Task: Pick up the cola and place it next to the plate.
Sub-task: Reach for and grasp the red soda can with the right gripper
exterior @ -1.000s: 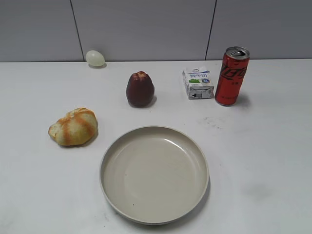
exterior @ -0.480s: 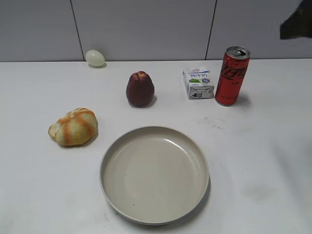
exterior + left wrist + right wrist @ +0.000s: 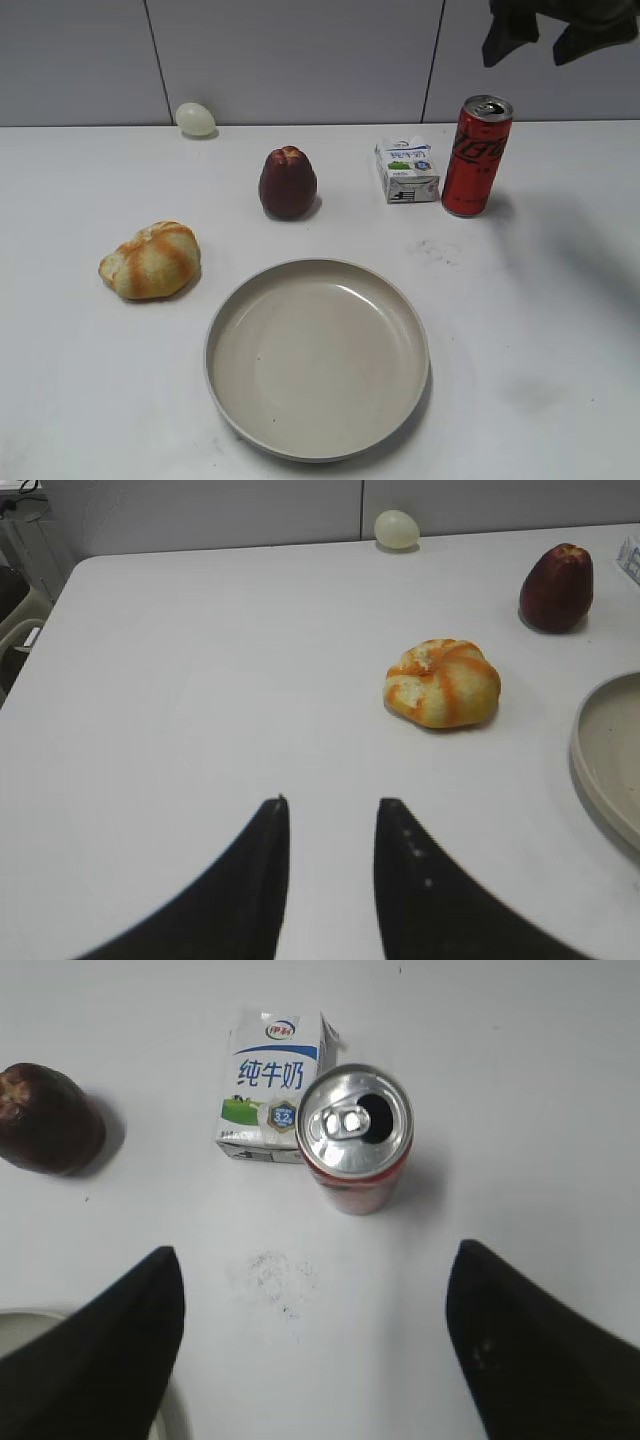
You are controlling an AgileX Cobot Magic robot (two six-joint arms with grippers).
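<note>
The cola (image 3: 477, 155), a tall red can with a silver top, stands upright at the back right of the table, right of a small white carton (image 3: 407, 170). In the right wrist view the cola (image 3: 357, 1130) is seen from above, ahead of my right gripper (image 3: 315, 1252), which is wide open and empty. In the exterior view my right gripper (image 3: 545, 38) hangs above and a little right of the can. The beige plate (image 3: 317, 360) lies empty at the front middle. My left gripper (image 3: 335, 805) is open and empty over bare table, left of the plate's rim (image 3: 600, 750).
A dark red fruit (image 3: 288, 183) stands behind the plate, a bread roll (image 3: 151, 260) lies to its left, and a pale egg (image 3: 195, 119) sits by the back wall. The carton (image 3: 270, 1085) nearly touches the can.
My right gripper has come into the exterior view at the top right and moved left to above the cola. Nothing on the table has moved.
</note>
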